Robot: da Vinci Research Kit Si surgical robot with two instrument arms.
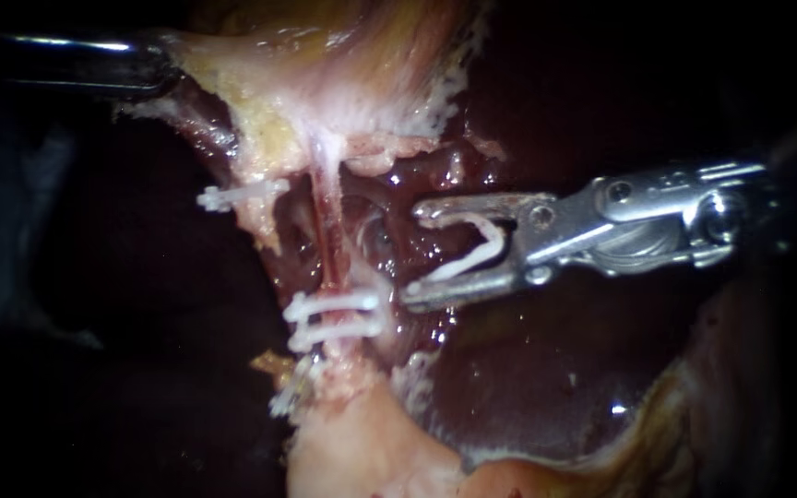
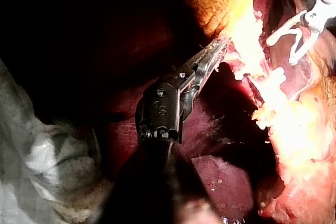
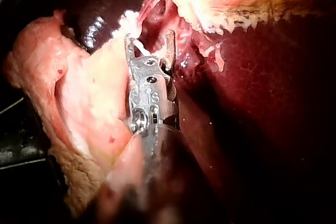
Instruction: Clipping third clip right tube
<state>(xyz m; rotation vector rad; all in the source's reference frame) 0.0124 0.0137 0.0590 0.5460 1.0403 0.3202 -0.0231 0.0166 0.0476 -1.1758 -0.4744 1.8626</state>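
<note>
White clip (image 1: 472, 254), held between the right instrument's (image 1: 417, 254) spread jaws, opens leftward toward the upright tube (image 1: 328, 235).

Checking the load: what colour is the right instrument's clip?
White; the clip shows best in the endoscope view.

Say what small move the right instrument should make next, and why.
Probably ease the right instrument toward the tube, so the loaded clip straddles it above the two clips already on it. Its jaws hold the clip spread wide but sit beside the tube, not around it.
</note>
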